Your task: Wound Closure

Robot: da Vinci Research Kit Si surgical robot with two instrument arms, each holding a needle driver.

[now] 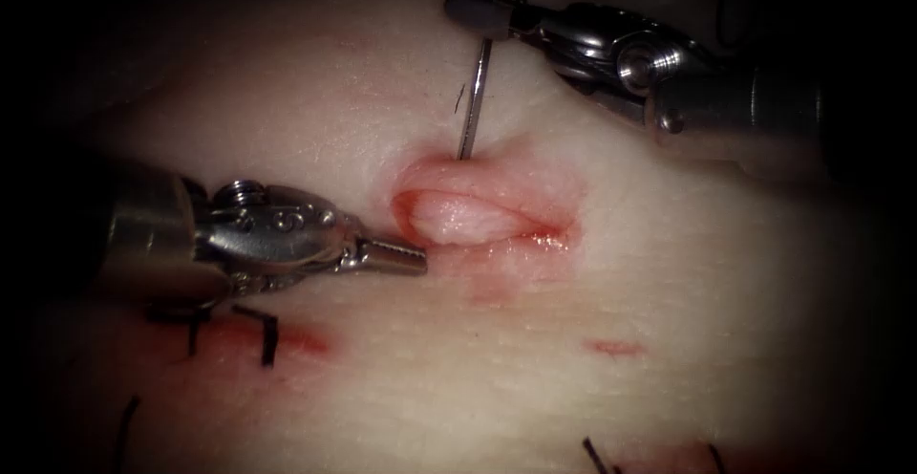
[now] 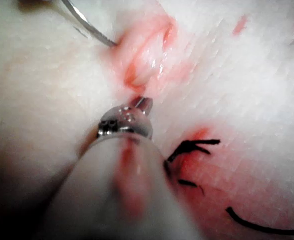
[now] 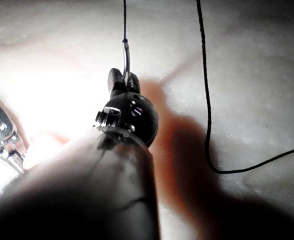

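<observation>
At the cut's (image 1: 482, 208) upper lip, the needle (image 1: 475, 101) — stiff, slippery steel (judged) — stands gripped near its tail by the right tool (image 1: 478, 10), point in the tissue (image 1: 669, 292); the left tool (image 1: 406, 257) is closed, empty.

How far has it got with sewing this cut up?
Done: dark stitches already sit in the tissue below the left tool. In hand: the right tool grips the needle near its thread end, with the tip at the upper edge of the open cut; thread trails from it. The left tool holds nothing, jaws shut beside the cut's left end. Left: this cut still gapes, unstitched.
</observation>
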